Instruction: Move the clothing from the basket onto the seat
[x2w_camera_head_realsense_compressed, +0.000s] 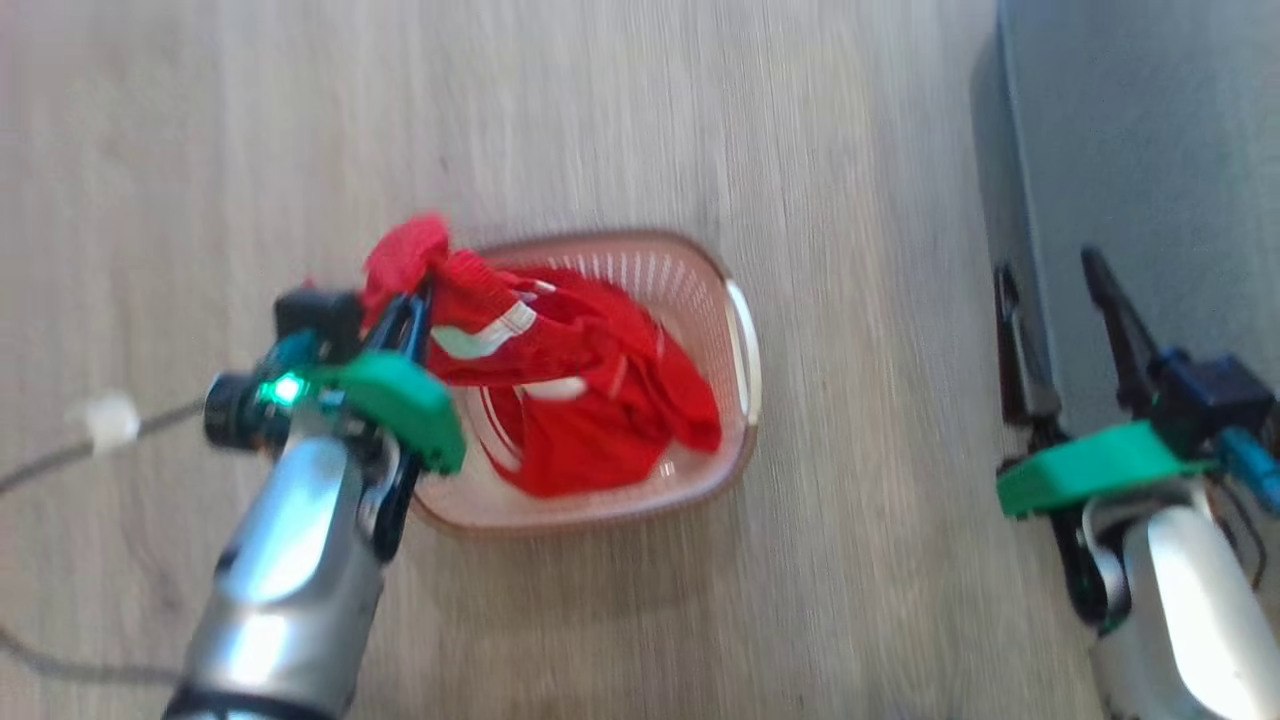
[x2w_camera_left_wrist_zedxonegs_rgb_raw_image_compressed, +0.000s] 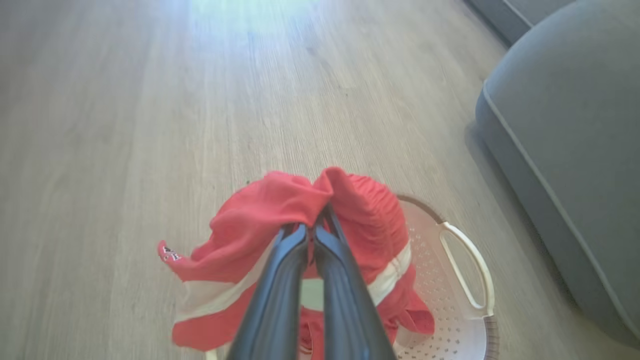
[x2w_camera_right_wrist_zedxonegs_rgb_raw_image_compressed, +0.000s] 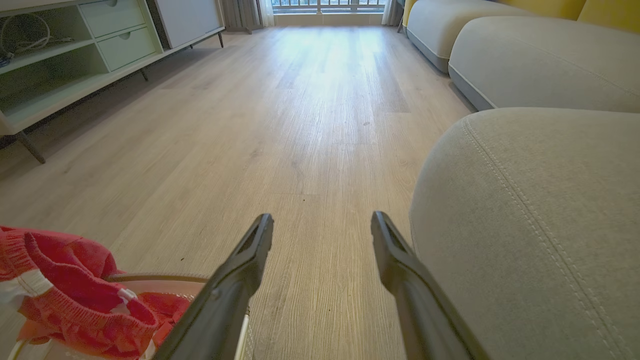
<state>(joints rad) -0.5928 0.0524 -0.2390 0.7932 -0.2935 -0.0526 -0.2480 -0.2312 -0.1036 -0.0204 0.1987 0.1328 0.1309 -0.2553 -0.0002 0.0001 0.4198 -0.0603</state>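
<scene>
Found left gripper clenched on clothing, seemingly half clear of basket; right gripper spread, empty, beside seat.

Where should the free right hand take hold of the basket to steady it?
The white handle at the end of the basket nearest the right hand, from above on that side: its open loop suits a pinch and no clothing covers it.

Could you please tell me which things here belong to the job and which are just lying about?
Job: clothing, pinched by the shut left gripper; basket; seat.
Lying about: sideboard; yellow cushions.
</scene>
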